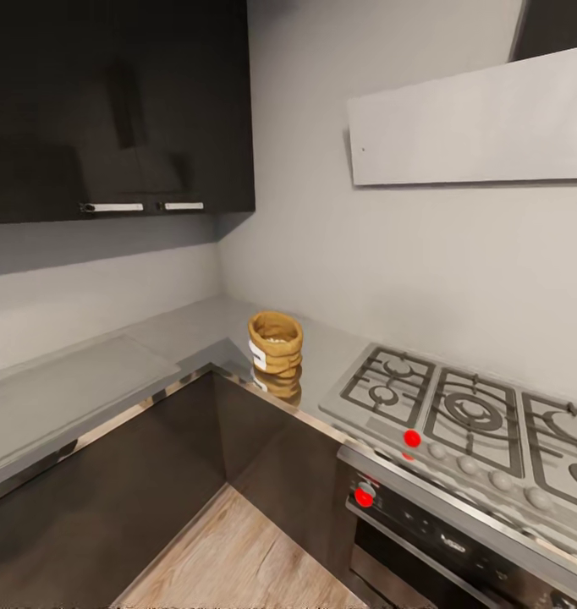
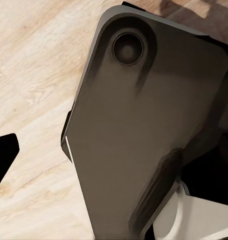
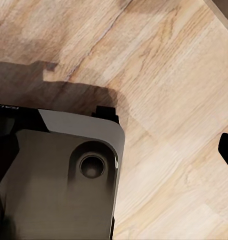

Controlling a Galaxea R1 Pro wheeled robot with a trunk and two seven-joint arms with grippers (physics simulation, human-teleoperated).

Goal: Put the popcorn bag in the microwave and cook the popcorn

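Popcorn bag (image 1: 275, 342) upright on countertop (image 1: 195, 326) corner.

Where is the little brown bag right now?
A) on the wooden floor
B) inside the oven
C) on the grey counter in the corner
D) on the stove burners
C: the brown bag stands upright on the grey counter in the corner, left of the stove.

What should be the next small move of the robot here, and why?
Probably roll the base closer to the counter corner. The popcorn bag stands upright on the countertop beside the gas hob, and both wrist cameras look down at the wooden floor, so the arms seem lowered and the bag seems out of reach.
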